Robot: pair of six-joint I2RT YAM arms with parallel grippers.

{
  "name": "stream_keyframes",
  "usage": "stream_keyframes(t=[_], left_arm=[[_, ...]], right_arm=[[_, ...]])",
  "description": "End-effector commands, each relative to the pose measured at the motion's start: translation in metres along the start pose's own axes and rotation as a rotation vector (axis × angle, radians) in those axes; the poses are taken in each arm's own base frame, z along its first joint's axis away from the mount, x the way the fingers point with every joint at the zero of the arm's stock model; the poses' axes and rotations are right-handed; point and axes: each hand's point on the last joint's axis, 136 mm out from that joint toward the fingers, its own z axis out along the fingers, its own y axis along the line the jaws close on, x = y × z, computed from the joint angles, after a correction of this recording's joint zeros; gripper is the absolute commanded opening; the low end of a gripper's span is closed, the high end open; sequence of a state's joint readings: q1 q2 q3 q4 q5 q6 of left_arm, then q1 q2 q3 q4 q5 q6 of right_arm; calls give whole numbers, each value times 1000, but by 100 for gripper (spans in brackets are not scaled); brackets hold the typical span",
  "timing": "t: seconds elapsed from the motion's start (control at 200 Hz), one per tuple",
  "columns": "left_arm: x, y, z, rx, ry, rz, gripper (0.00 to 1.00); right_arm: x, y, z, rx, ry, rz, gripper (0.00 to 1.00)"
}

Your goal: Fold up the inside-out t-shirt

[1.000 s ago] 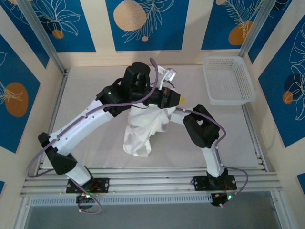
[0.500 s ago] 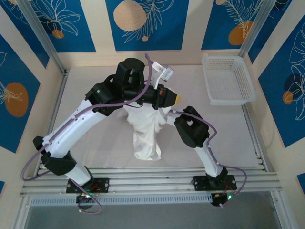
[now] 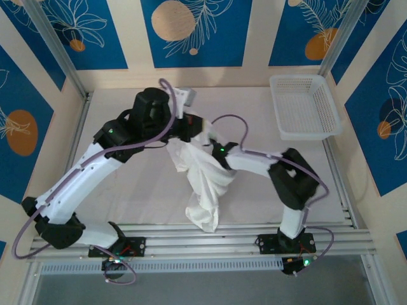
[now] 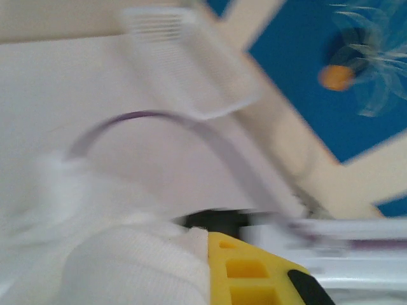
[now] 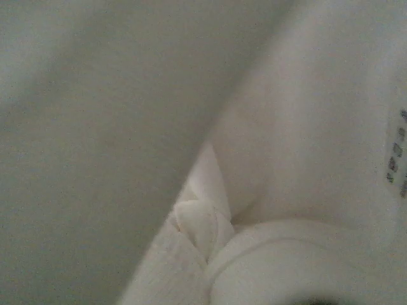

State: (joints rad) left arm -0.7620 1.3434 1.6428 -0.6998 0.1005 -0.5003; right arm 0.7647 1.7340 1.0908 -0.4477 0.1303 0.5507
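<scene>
Two grips were on the cloth at that moment, where a second earlier there had been one.

On the left, my left gripper [image 3: 198,132] sat over the middle of the table [image 3: 127,184], toward its far edge, pressed together on the upper bunch of the plain white, wrinkled cotton t-shirt [image 3: 205,184]. In the left wrist view, ribbed white cloth lay right against my yellow finger [image 4: 245,270]. That arm had swung a little toward the left edge over the last second, its hold unchanged.

The t-shirt hung from there as a twisted rope, not spread at all, trailing down toward the near edge of the table, where its lower end reached over the edge of the rails.

To the right of that, my right gripper [image 3: 206,146] had come across from a folded-back pose and closed from wide open to pressed together. It was buried in the shirt lower down, well below the left one. The right wrist view was white cloth at close range, so I judged it was pinching fabric, though I could not see which part.

The white plastic lattice basket [image 3: 305,105] stood at the far right corner, well apart.

I judged that with two holds I could now pull the shirt open. No folding was done yet.
</scene>
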Motion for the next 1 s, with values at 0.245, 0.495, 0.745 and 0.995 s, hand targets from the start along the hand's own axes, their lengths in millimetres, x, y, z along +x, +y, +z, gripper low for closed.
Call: stream_keyframes(t=[0.245,0.495,0.745,0.995], left_arm=[[107,188,37,-412,156,-298,0],[189,229,73,-489,356,-373,11],[112,170,37,-266,136,-193,78],[107,39,41,324,189,20,86]], right_arm=[[-28,81,-172,-734,-438,-45,0],[-56,57,-229,-761,-664,41,0],[-63,48,-235,-742,-686,80,0],[-70,49,-231,-740,-652,116,0]])
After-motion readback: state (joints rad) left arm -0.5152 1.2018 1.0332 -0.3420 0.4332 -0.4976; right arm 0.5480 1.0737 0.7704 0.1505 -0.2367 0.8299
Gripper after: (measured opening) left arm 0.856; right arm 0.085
